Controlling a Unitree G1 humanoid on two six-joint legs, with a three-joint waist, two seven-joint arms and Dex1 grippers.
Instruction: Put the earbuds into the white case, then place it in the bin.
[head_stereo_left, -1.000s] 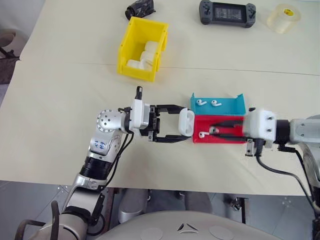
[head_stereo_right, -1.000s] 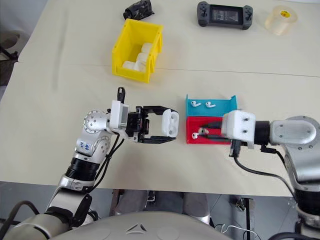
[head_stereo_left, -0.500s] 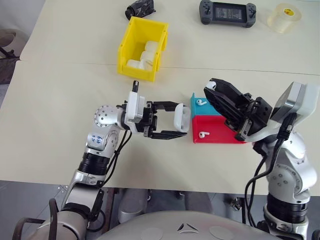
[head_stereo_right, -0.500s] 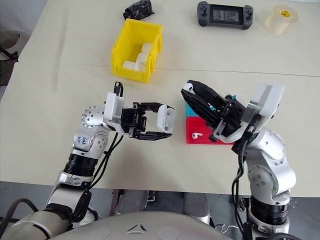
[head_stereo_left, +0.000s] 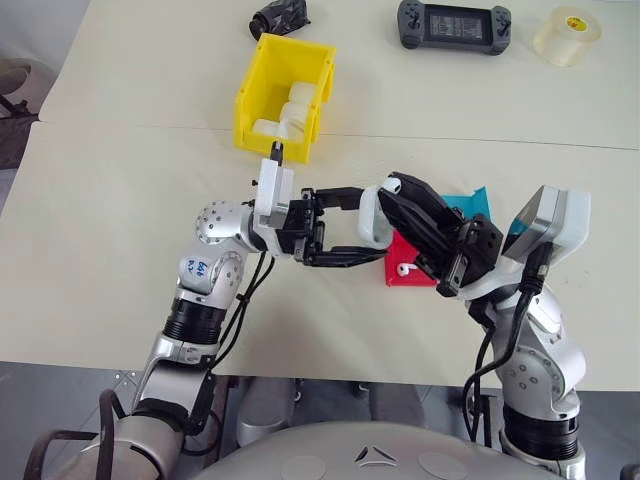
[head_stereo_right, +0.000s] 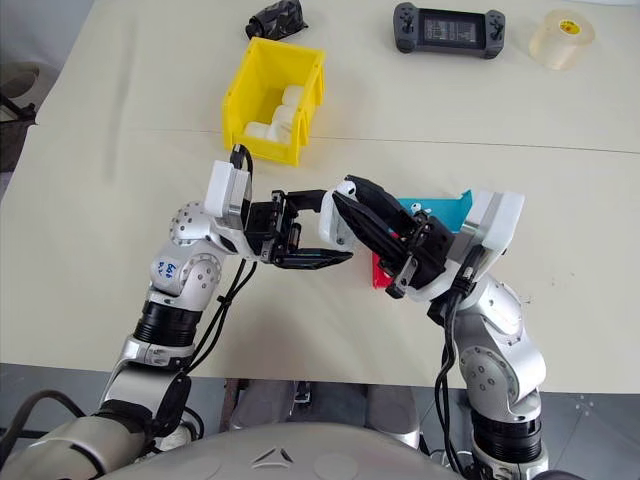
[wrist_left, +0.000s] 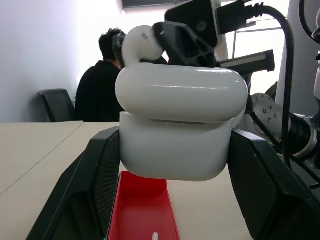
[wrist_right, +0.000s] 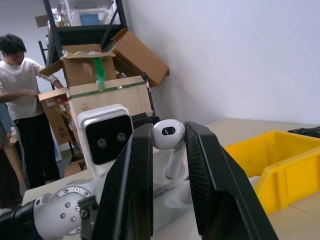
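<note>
The left end effector (head_stereo_left: 352, 228) is clamped on the white case (wrist_left: 177, 127), held in the air above the middle of the surface, just beside the red tray (head_stereo_left: 404, 268). From the left wrist view the lid looks open. The right end effector (wrist_right: 167, 145) pinches one earbud (wrist_right: 169, 138) between its fingers and has it right at the top of the case — touching or just short, I cannot tell. Another earbud (head_stereo_left: 404, 268) lies in the red tray, with the teal tray (head_stereo_left: 470, 203) behind it. The step in hand is loading the first earbud. Next the lid must stay open, and the stem be lined up with its socket before release; the yellow bin (head_stereo_left: 262, 82), near the far edge, comes later
</note>
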